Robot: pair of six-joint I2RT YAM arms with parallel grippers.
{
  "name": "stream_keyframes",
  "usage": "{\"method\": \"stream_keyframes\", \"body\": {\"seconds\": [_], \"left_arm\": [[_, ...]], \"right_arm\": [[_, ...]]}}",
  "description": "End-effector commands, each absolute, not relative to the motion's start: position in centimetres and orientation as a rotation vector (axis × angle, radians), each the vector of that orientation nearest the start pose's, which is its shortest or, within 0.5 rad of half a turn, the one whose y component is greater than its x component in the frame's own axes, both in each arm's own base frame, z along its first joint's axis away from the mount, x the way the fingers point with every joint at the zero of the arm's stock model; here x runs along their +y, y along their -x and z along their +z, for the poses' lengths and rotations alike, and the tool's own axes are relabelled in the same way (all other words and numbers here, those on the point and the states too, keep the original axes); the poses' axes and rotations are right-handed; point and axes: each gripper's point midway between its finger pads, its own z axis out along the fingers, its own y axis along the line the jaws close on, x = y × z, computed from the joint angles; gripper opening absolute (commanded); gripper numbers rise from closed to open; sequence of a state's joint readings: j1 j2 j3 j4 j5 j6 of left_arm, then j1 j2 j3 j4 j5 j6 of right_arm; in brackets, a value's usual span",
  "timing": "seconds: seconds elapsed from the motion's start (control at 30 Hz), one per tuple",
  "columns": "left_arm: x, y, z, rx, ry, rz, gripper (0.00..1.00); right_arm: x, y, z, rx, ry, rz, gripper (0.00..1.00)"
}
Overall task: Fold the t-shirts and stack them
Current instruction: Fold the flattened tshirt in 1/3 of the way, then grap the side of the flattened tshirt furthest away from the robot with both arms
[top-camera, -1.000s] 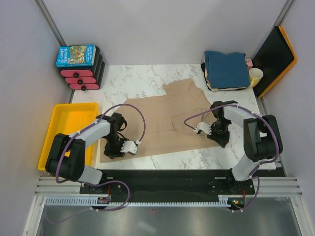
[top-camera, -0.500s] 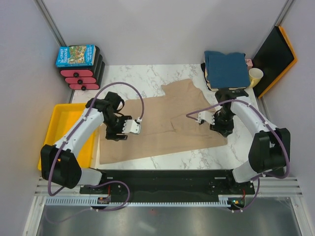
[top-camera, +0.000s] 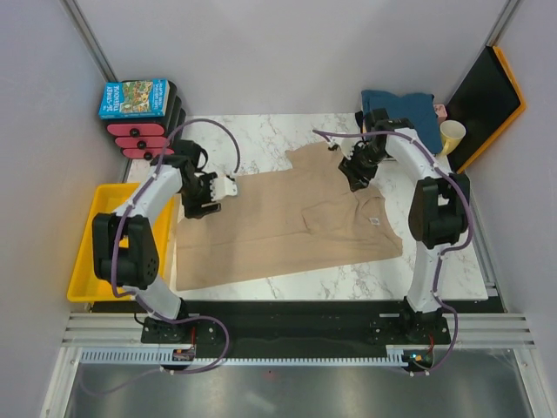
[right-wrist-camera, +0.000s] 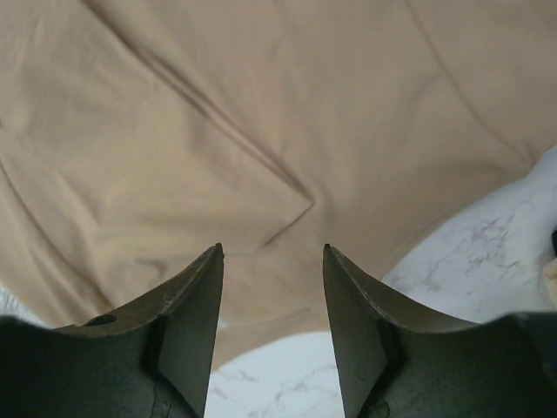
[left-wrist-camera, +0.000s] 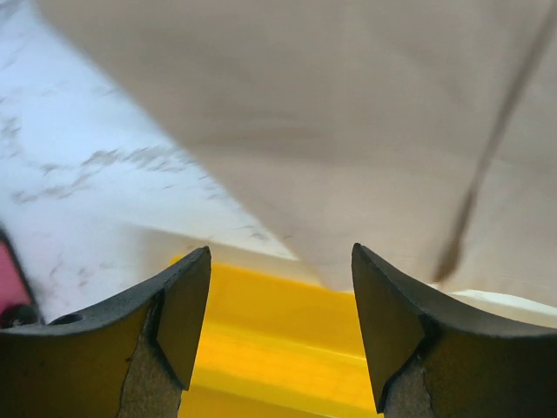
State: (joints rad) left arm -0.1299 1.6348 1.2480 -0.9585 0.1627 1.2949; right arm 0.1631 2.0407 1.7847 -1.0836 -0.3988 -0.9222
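A large tan t-shirt [top-camera: 278, 222] lies spread flat across the marble table, its small white label [top-camera: 376, 220] showing near the right side. My left gripper [top-camera: 226, 186] hovers open at the shirt's back left edge; in the left wrist view its fingers [left-wrist-camera: 187, 300] frame the yellow tray with the tan cloth [left-wrist-camera: 348, 113] beyond, nothing between them. My right gripper [top-camera: 352, 171] stands open over the shirt's back right part; in the right wrist view the wrinkled tan cloth [right-wrist-camera: 218, 131] lies under empty fingers [right-wrist-camera: 196, 313]. A folded stack with a teal-blue t-shirt [top-camera: 409, 109] on top sits at the back right.
A yellow tray [top-camera: 91, 252] hangs off the table's left side. A blue picture box [top-camera: 135, 97] rests on red-and-black containers at the back left. A pale yellow cup [top-camera: 452, 135] and a black-and-orange board [top-camera: 487, 91] stand at the back right.
Both arms have swung from the near part of the shirt toward the back. The right gripper went from shut to open, letting go of the cloth; the left opened wider.
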Motion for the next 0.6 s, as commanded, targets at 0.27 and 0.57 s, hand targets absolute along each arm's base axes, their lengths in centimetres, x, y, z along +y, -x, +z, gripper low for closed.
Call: {"method": "stream_keyframes", "body": {"seconds": [0.27,0.57], "left_arm": [[-1.8,-41.8,10.2,2.183,-1.595,-0.022,0.73],[-2.7,-42.1,5.5,2.296,-1.57,-0.192,0.73]], "right_arm": [[13.3,-48.0,6.8,2.284,1.311,0.473,0.57],[12.9,-48.2,5.4,2.287,1.349,0.437,0.57]]}}
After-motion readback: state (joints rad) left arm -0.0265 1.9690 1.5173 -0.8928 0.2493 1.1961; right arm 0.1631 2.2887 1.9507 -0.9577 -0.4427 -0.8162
